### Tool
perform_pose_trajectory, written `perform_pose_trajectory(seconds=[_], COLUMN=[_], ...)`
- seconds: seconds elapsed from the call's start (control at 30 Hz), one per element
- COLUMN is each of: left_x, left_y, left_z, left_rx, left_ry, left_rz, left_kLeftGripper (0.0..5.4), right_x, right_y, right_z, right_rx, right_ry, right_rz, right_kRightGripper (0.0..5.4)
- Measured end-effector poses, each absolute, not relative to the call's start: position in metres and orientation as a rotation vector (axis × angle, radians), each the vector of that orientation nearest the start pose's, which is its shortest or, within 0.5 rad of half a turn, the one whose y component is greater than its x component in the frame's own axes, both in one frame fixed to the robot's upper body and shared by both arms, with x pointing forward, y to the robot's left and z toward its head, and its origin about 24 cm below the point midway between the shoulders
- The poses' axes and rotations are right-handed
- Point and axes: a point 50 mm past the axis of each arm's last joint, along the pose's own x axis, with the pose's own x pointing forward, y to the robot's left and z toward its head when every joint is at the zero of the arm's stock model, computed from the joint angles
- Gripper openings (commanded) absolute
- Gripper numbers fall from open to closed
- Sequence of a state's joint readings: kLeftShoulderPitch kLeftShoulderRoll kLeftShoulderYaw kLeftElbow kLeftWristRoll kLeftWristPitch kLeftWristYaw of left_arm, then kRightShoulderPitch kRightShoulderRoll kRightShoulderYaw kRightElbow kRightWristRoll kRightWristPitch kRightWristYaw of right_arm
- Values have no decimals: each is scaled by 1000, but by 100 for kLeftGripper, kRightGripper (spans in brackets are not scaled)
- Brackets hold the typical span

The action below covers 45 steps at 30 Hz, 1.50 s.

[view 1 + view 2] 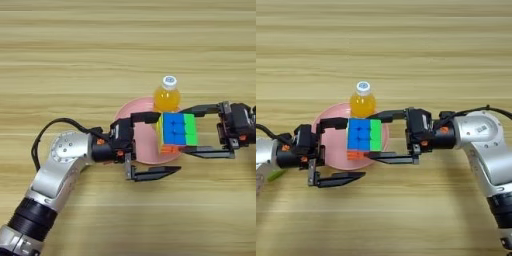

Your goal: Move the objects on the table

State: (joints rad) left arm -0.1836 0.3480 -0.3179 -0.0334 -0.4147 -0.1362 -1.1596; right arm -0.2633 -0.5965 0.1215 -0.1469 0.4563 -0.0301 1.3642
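No writing that I can read shows anywhere: the orange-juice bottle (362, 101) carries only a small mark on its white cap, too fine to make out, and my arms bear grey stickers whose print is illegible. The bottle holds orange liquid nearly to its neck and stands upright at the far rim of the pink plate (140, 147), just beyond the upper finger of my right gripper (385, 136). That gripper reaches in from the right with its two black fingers (390, 115) spread and the puzzle cube (176, 131) between them, the upper finger along the cube's far top edge and the lower finger under its near orange edge, so I am grasping the cube. The cube shows a blue face and a green strip toward the camera and hangs over the right part of the plate; whether it touches the plate I cannot tell. My left gripper (158, 145) comes in from the left, fingers released and wide apart: the upper one ends just beside the cube's left face, the lower one lies over the wooden table (125, 60) just nearer than the plate's rim, holding nothing.
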Motion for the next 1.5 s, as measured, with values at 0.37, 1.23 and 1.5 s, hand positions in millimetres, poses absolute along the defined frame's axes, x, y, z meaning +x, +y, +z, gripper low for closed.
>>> perform_pose_trajectory(seconds=[0.37, 1.23, 1.5], left_x=[232, 232, 231], left_y=[96, 98, 98], left_z=[86, 86, 87], left_rx=[95, 98, 105], left_ry=[-224, -225, -245], left_rz=[-1490, -1477, -1490], left_kLeftGripper=[418, 327, 327], right_x=[239, 238, 238], right_y=[-158, -157, -154], right_z=[141, 140, 138], right_rx=[-401, -400, -394], right_ry=[-191, -185, -180], right_rz=[1589, 1607, 1602], right_kRightGripper=[334, 375, 488])
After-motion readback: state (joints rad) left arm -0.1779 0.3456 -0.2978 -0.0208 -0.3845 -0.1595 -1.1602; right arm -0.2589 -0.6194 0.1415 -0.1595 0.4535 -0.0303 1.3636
